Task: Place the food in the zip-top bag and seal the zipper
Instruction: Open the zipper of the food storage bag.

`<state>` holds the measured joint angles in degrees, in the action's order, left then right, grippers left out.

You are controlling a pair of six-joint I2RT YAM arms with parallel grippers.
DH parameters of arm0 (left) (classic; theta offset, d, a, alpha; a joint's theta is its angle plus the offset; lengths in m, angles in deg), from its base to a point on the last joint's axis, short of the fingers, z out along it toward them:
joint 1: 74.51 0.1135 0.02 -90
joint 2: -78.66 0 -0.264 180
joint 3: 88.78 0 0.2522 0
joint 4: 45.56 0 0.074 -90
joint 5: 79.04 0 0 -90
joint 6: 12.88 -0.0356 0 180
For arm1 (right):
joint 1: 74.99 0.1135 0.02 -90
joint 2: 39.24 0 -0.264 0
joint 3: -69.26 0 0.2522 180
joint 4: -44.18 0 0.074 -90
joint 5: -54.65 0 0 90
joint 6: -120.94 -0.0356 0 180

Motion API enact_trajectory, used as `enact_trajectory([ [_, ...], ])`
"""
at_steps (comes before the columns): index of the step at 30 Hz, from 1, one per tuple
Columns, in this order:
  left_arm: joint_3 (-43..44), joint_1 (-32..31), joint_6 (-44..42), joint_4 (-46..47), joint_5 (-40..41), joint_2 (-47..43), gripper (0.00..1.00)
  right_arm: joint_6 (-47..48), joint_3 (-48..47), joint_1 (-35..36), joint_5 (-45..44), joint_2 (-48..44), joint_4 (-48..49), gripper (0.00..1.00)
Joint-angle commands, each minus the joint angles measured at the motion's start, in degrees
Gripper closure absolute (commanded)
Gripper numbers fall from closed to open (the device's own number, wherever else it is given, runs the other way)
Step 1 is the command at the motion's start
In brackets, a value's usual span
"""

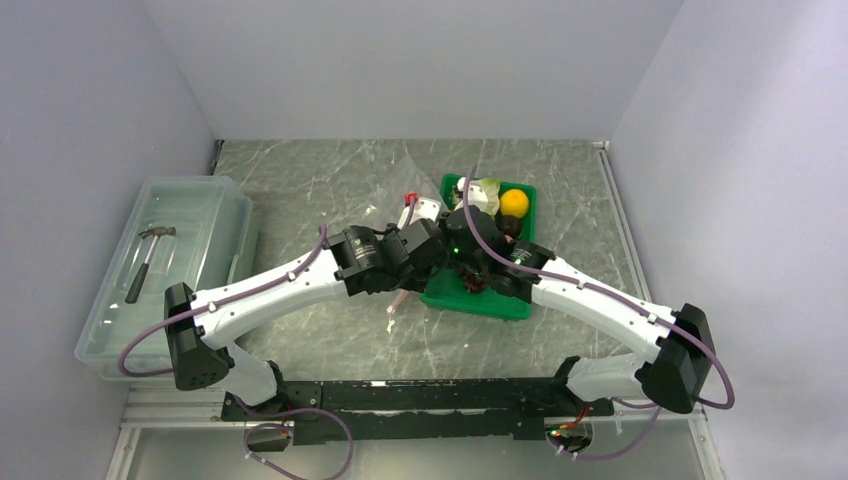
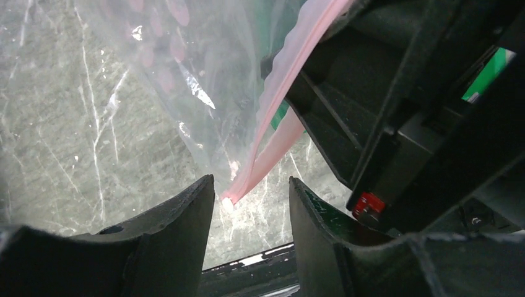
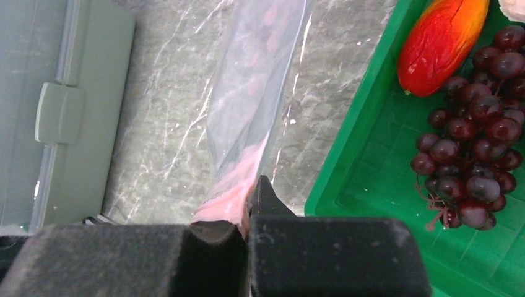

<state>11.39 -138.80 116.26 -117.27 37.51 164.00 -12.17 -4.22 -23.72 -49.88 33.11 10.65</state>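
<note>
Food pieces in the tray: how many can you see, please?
6: grape bunch nearest, red piece, white piece and dark round fruit beyond, yellow fruit and leafy vegetable at far end; arms may hide more.

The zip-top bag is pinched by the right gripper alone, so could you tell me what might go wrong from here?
1. The right gripper pinches only a short bit of the zipper; the zip-top bag could slip out.
2. The left gripper stands open around the strip's end, so the mouth may lie flat, blocking the grape bunch in the green tray.

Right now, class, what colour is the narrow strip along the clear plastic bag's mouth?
Pale pink. The narrow zipper strip shows best in the left wrist view.
</note>
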Motion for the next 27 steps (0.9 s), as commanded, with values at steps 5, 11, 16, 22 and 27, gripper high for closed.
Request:
enact_trajectory([
  [5, 0.1, -2.3, 3.6, -0.5, 9.7, -1.7, 0.46, -0.8, -3.2, 0.3, 0.3, 0.6, 1.2, 1.00],
  [11, -3.6, -2.4, 3.5, 3.4, 13.9, -0.8, 0.45, -1.1, -3.7, 0.2, 1.8, 0.3, 1.3, 1.00],
  [16, -6.6, -2.4, 3.6, 6.4, 15.6, -0.7, 0.45, -1.3, -3.8, 0.2, 3.0, -0.5, 1.4, 1.00],
  [22, -9.9, -2.4, 3.9, 8.9, 18.6, -2.2, 0.45, -1.3, -3.6, 0.3, 3.9, -1.4, 1.3, 1.00],
  [27, -12.7, -2.4, 5.2, 10.7, 21.7, -3.0, 0.46, -1.7, -3.7, 0.3, 5.8, -1.6, 1.5, 1.00],
])
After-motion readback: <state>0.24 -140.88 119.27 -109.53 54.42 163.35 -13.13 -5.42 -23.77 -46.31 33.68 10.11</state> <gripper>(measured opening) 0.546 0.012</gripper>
